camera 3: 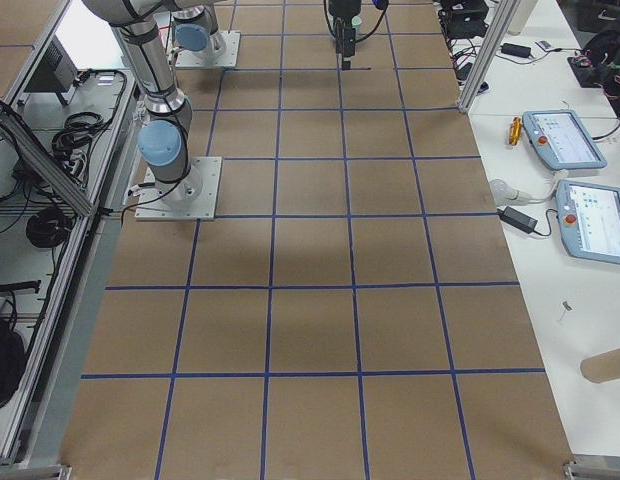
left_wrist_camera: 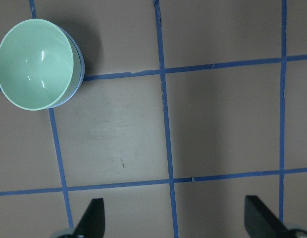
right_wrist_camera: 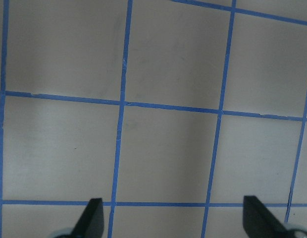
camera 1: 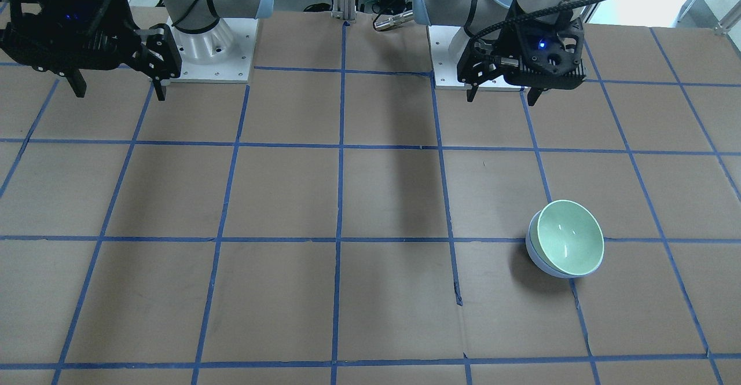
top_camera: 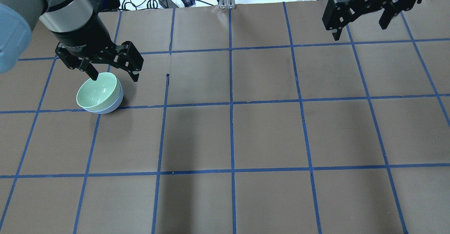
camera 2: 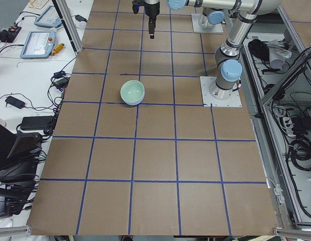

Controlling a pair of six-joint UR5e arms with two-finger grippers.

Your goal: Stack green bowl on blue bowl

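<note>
The left gripper (camera 1: 501,96) hangs with its fingers spread wide and nothing between them. Its wrist view shows only two dark fingertips over bare tabletop, with the bowls far below in one corner. It is raised well clear of them and set off toward the robot's base. In the overhead view one finger only appears to cross the rim.

The green bowl (top_camera: 96,90) sits inside the blue bowl (top_camera: 115,104), mouth up. Only a thin crescent of blue shows around its lower side. The pair rests on the table (top_camera: 263,132) on the robot's left, right by a crossing of the tape lines (top_camera: 230,103). I cannot tell whether the green bowl sits quite level in the blue one, but nothing props it up.

The right gripper (top_camera: 359,31) is also spread and empty, high over the far right part of the table and well apart from the stack.

By my judgement the stacking is done. At most the left arm needs to draw off, and it is not touching either bowl.

Room is ample. Plain brown surface shows all round the stack, which is well in from every table edge. The left arm's base plate (camera 2: 221,92) is the nearest fixture, and it stands apart from the bowls. A straight lift or a pull toward the base meets nothing that I can see.
</note>
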